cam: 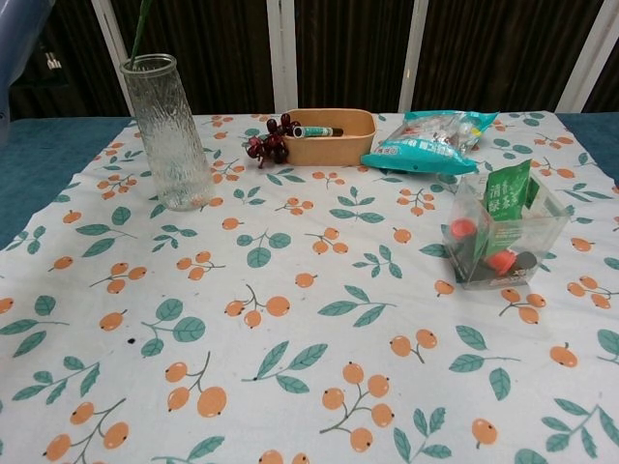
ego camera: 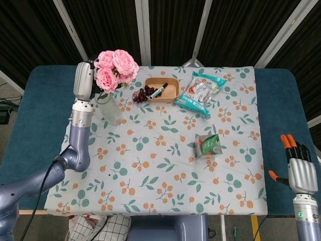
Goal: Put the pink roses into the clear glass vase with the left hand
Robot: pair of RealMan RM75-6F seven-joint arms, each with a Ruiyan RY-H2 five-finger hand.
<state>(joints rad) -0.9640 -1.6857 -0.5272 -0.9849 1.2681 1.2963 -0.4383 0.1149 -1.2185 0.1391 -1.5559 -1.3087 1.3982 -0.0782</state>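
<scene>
Head view:
- The pink roses (ego camera: 114, 68) are held by the left hand (ego camera: 83, 80) above the far left corner of the tabletop (ego camera: 281, 125), the blooms gathered over the mouth of the clear glass vase (ego camera: 110, 108).
- The fingers of the left hand are closed around the stems; the grasp itself is hidden behind the hand and the blooms.
- Whether the stem ends are inside the vase cannot be told from this view.
- The vase is seen upright on the floral cloth (ego camera: 165, 165), near the far left corner.
- A tan tray (ego camera: 162, 89) is placed near the middle of the far edge, with a marker (ego camera: 159, 91) lying in it and dark grapes (ego camera: 141, 95) touching its left side.
- A teal snack bag (ego camera: 200, 91) is laid just right of the tray.
- A clear plastic box (ego camera: 209, 146) with a green packet in it is set right of centre.
- The right hand (ego camera: 300, 169) is held off the near right corner, holding nothing, its fingers straight and slightly apart.

Chest view:
- The vase (cam: 166, 130) is shown upright near the far left corner, and no stem can be made out within the glass.
- A green stem (cam: 141, 27) is seen above and behind the vase rim.
- The tray (cam: 327, 136), the grapes (cam: 268, 141), the snack bag (cam: 429, 141) and the plastic box (cam: 500, 231) are seen in the same arrangement.
- Only a blurred part of the left arm (cam: 21, 39) is shown at the top left corner of the picture.
</scene>
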